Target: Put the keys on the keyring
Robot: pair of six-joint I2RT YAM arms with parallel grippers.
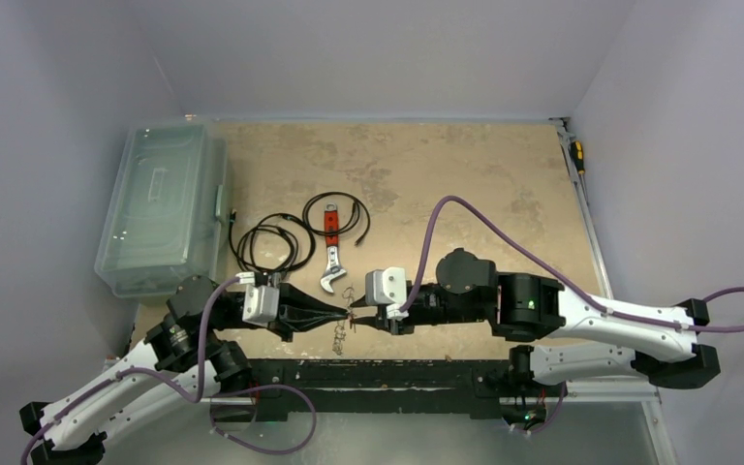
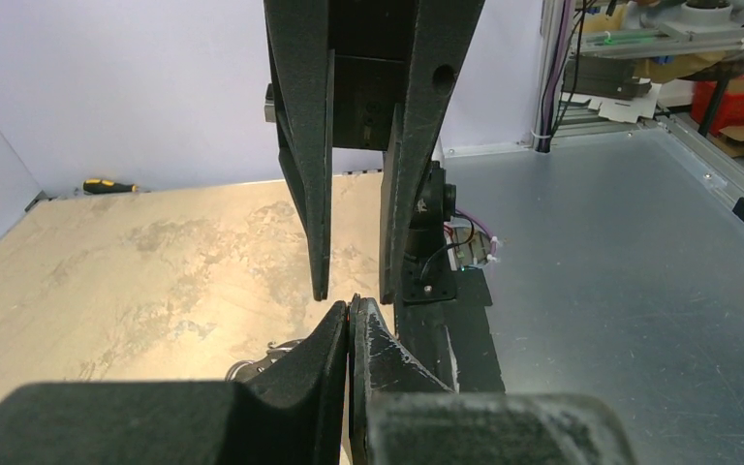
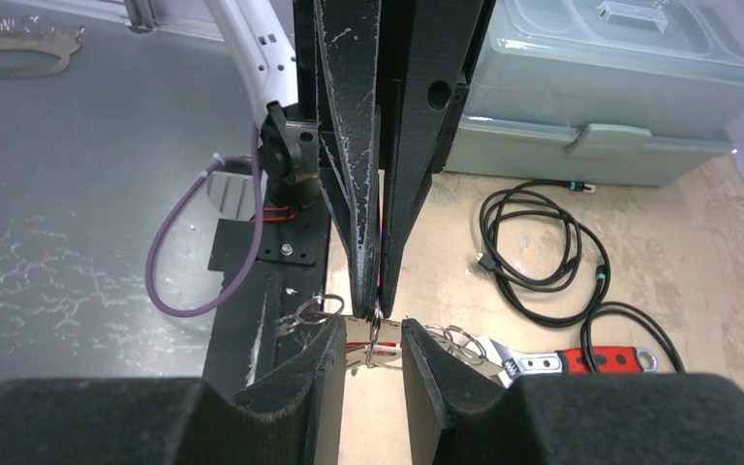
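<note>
while left gripper [image 2: 351, 312] is closed, right gripper [image 3: 373, 339] stands parted

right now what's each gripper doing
left gripper: closed, apparently pinching the keyring at its tip
right gripper: open, one jaw on each side of the keyring, gripping nothing
</note>
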